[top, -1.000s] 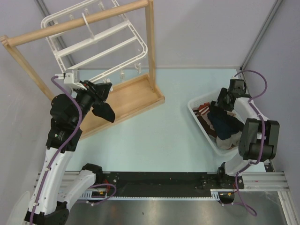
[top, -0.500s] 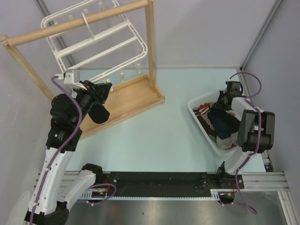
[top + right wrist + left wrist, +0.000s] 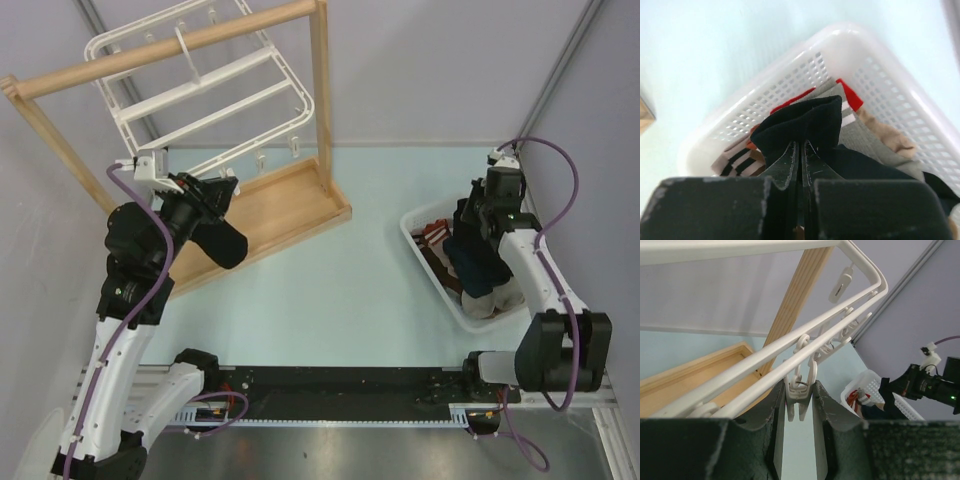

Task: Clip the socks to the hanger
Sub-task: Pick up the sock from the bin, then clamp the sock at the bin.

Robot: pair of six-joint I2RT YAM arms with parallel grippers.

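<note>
The white hanger [image 3: 195, 88] hangs by its hook from the wooden stand's top bar. My left gripper [image 3: 222, 190] is shut on one of its dangling clips [image 3: 800, 397], squeezed between the two fingers under the hanger's rail [image 3: 740, 250]. A black piece of fabric [image 3: 224, 244] hangs just below this gripper; what holds it is hidden. My right gripper [image 3: 470, 225] is over the basket, shut on a fold of a black sock [image 3: 805, 122] pinched between the fingertips [image 3: 801, 145]. More dark socks [image 3: 482, 268] lie in the basket.
The white plastic basket [image 3: 428, 268] at the right holds red, striped, grey and tan garments [image 3: 875, 132] around the socks, with its mesh wall [image 3: 790, 80] just ahead. The wooden stand's post [image 3: 320, 90] and base tray [image 3: 280, 215] stand at the back left.
My right gripper has shut on the black sock, and the right gripper has risen a little over the basket. The left gripper stays on the clip; the black fabric below it sways.
</note>
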